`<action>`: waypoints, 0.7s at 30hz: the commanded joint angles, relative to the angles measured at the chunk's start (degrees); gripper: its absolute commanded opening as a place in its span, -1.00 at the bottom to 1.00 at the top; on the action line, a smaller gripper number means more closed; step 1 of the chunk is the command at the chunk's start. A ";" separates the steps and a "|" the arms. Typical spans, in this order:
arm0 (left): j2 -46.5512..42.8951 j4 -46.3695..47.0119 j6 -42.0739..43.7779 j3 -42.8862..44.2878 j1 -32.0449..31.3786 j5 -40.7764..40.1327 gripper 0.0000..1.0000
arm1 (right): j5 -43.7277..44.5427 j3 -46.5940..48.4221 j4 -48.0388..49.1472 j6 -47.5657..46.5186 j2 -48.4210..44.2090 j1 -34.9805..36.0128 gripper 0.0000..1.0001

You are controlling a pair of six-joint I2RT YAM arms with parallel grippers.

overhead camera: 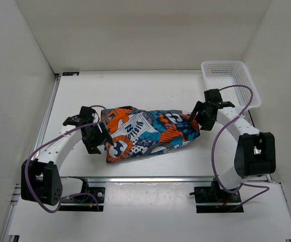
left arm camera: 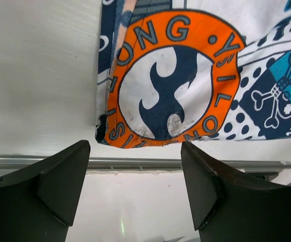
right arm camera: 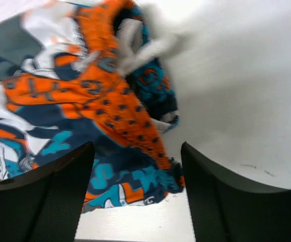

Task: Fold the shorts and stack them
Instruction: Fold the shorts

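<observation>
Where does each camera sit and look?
Top: above and behind, looking down on the left arm, right arm and colourful cartoon-print cloth shorts.
Left wrist: on the left arm, facing the shorts' orange-circle corner past the left gripper.
Right wrist: on the right arm, facing the shorts' bunched end past the right gripper.
Shared: all show the shorts.

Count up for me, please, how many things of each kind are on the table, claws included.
Shorts: 1
White mesh basket: 1
Claws: 2, the left claw and the right claw, both open
Total: 4
</observation>
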 commanded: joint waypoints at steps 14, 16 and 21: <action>6.58 3.24 -0.06 9.88 -1.21 -3.18 0.27 | -5.18 -4.41 8.02 0.82 6.46 0.84 0.32; 7.20 3.24 -0.06 11.64 -1.21 -3.79 0.27 | -5.80 -5.11 9.25 2.40 7.26 3.74 0.15; 10.80 3.24 0.46 15.51 -1.21 -4.85 0.27 | -4.14 -4.51 9.26 5.13 7.97 10.52 0.15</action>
